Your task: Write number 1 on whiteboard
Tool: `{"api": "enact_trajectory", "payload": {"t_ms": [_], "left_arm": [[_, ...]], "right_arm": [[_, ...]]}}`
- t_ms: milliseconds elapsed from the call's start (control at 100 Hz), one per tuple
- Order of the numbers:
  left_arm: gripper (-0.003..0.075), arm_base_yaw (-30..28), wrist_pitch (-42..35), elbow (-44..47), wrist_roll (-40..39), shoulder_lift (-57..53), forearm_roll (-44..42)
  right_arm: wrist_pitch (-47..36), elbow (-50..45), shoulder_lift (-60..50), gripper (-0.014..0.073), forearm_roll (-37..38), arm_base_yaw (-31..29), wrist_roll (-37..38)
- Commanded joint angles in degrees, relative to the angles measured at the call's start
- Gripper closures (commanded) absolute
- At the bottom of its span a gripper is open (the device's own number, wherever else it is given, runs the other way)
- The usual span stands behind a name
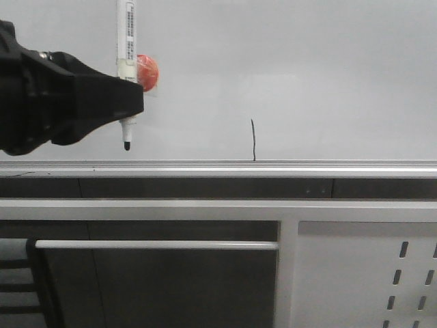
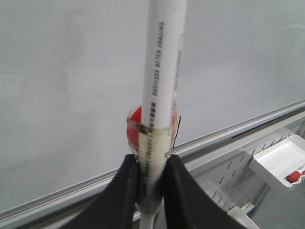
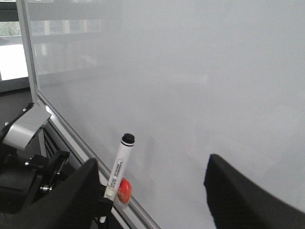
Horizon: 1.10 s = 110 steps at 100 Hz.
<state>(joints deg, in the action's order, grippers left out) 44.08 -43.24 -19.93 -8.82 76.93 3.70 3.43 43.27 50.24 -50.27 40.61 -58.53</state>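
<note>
While the whiteboard (image 1: 307,68) fills the upper half of the front view, glossy pale grey-white, its silver bottom rail (image 1: 273,167) runs the full width just under it. Below the rail: a white frame bar, dark panels, and a white perforated panel (image 1: 369,280) at lower right.

Left arm comes in from the left of the front view, black and bulky. Left gripper (image 1: 130,101) is clenched on the marker pen (image 1: 125,41), fingers pinching the barrel on both sides; the left wrist view confirms it (image 2: 150,179), black fingers (image 2: 125,191) clamped against the white barrel. Pen stands upright, black tip (image 1: 127,145) pointing down, above the rail; I cannot tell whether the tip touches the board. A band of tape wraps the barrel just above the grip, with a red-orange round piece (image 1: 147,72) taped on beside it.

Right gripper (image 3: 157,191) is released: its two black fingers (image 3: 243,195) sit well apart, nothing between them, facing the board. Its camera sees the pen (image 3: 119,167) and the left arm off to one side.

The number 1 (image 1: 253,140) is on the board: thin, short, slightly wavy black vertical stroke, lower end reaching the rail, well to the right of the pen tip. In the left wrist view it shows just beside the barrel (image 2: 177,131).

A small white tray (image 2: 279,160) holds a red-capped item.
</note>
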Motion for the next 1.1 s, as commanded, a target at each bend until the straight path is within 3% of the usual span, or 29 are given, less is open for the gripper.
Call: {"api": "enact_trajectory", "payload": {"t_ms": [0,150,420,900,1090], "left_arm": [[0.0739,0.56,-7.28,-1.35,1.06,0.19,1.17],[0.0739,0.56,-10.28,-1.35,2.85,1.55,2.11],[0.0739,0.56,-15.60,-1.35,3.16,5.91,5.93],[0.0739,0.56,-26.99,-1.59,3.49,11.50,11.57],[0.0739,0.36,-25.59,-4.16,3.49,12.85,11.46]], "right_arm": [[-1.74,1.55,-0.79,0.0188,-0.37,-0.37,-0.34],[-2.28,1.55,-0.79,0.0193,0.05,-0.59,-0.34],[-2.16,1.55,-0.79,0.0302,0.05,-0.73,-0.34],[-3.43,1.55,-0.79,0.0301,0.14,-0.73,-0.34],[-3.43,1.55,-0.79,0.0301,0.14,-0.73,-0.34]]}}
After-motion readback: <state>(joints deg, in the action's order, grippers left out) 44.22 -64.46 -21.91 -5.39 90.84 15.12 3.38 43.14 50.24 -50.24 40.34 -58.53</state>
